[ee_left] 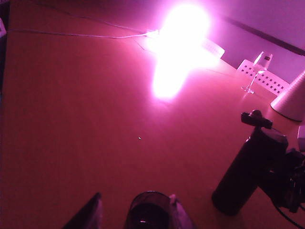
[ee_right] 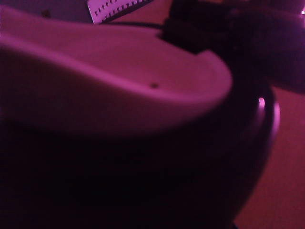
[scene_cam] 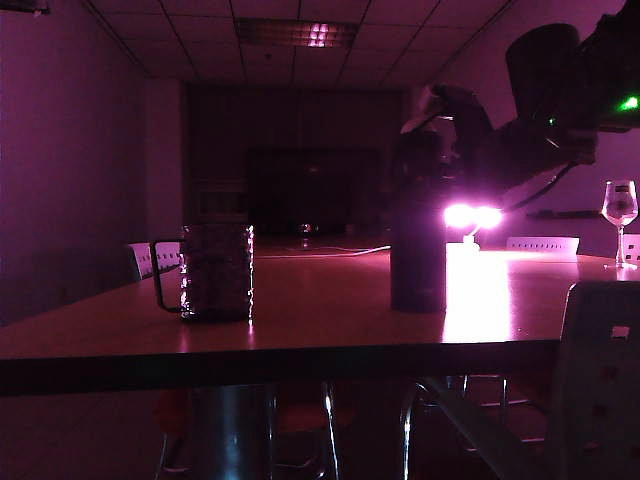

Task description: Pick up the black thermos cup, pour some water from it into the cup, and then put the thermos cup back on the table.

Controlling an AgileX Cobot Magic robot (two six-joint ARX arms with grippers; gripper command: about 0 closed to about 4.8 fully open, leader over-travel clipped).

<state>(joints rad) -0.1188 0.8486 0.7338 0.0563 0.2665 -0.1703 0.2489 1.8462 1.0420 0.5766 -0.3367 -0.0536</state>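
The black thermos cup (scene_cam: 418,262) stands upright on the table (scene_cam: 330,312), right of the middle. My right gripper (scene_cam: 430,165) reaches in from the upper right and sits around its top. From the left wrist view the thermos cup (ee_left: 240,179) shows that gripper (ee_left: 272,162) at its upper part. Up close, the thermos cup (ee_right: 190,181) fills the lower part of the right wrist view in black. The cup (scene_cam: 215,272), a dimpled glass mug, stands at the left. My left gripper (ee_left: 136,217) is open with the cup (ee_left: 150,212) beyond its fingers.
A stemmed wine glass (scene_cam: 620,208) stands at the far right of the table, and a bright lamp (scene_cam: 472,216) glares just behind the thermos cup. A pale cone-shaped object (ee_left: 291,98) stands near the wine glass (ee_left: 257,71). White chairs (scene_cam: 150,260) line the table's far side.
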